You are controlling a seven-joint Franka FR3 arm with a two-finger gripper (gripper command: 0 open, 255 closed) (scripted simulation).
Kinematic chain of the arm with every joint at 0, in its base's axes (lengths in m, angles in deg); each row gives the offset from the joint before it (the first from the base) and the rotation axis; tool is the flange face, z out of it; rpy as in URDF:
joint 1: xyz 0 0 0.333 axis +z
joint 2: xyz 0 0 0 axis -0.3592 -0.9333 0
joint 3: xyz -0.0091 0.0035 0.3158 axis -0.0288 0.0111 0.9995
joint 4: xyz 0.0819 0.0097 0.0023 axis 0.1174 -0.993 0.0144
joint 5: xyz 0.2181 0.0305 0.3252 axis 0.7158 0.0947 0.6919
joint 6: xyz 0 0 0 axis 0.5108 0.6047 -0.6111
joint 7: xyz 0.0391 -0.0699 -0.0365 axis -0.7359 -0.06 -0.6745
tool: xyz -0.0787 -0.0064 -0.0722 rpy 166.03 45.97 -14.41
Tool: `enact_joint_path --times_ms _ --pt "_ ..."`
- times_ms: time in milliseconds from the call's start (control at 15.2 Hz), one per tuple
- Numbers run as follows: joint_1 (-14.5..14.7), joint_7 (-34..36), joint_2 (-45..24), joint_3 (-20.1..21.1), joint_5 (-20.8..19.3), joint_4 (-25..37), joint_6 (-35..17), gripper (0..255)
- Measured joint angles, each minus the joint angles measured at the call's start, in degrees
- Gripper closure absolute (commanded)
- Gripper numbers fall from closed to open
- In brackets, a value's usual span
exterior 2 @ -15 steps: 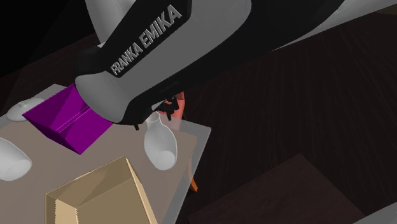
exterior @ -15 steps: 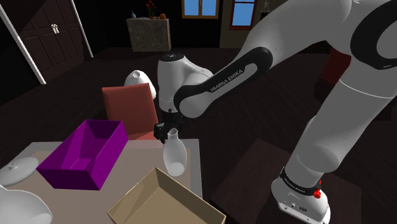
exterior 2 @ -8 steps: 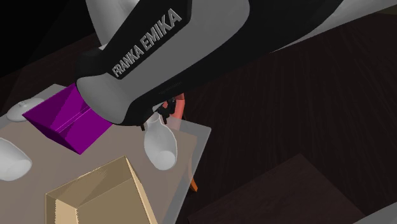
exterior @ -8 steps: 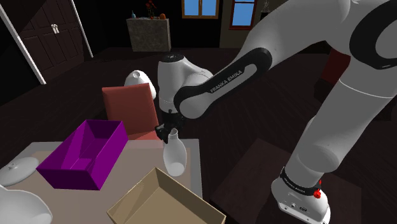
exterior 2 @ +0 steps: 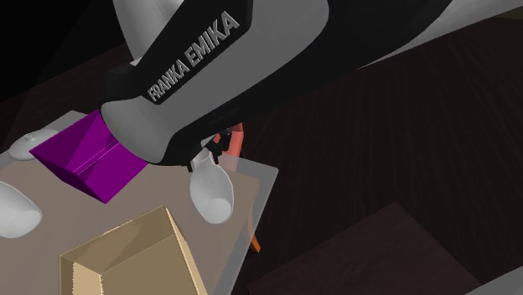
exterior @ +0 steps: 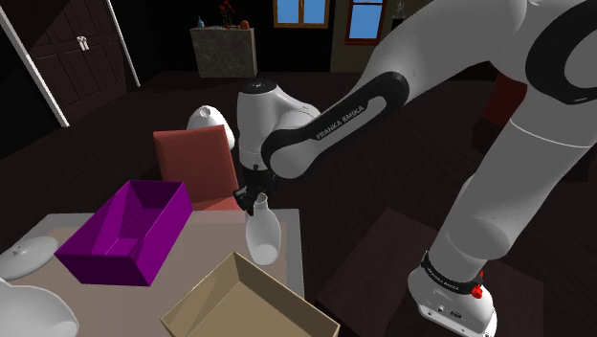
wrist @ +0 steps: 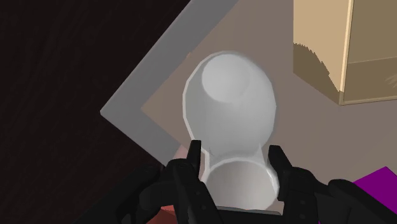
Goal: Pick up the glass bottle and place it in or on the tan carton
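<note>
Wrist view tells me what matters: the gripper (wrist: 234, 158) is around the neck of the glass bottle (wrist: 229, 102), which stands upright on the table (wrist: 146, 102) near its corner. To do this grasp well I want a firm, centred squeeze before any lift. That neck looks smooth and round, and the fat body hangs below the hold, so I'd judge a slip or a swing the main risk. Then straight up, high enough to clear the wall of the tan carton (exterior: 251, 299), which in the shoulder view lies at about 6 o'clock from the bottle, mouth open. The purple box (exterior: 129, 230) sits at 9 o'clock, well apart, with the red chair (exterior: 196, 163) beyond at 11 o'clock. Now the hand itself: both fingers (wrist: 194, 162) look pressed against the neck, one each side. I read it as clasping the bottle, base on the table, not yet lifted.
</note>
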Motion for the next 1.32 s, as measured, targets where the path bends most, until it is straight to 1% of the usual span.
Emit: enact_joint_path --times_ms 132,462,1320 --pt "0.02 -0.15 0.26 -0.03 0.20 0.14 0.38 255" --pt "0.11 -1.20 2.06 -0.30 1.43 1.80 3.61 255" --pt "0.27 -3.42 6.26 -1.32 3.80 8.34 13.87 255"
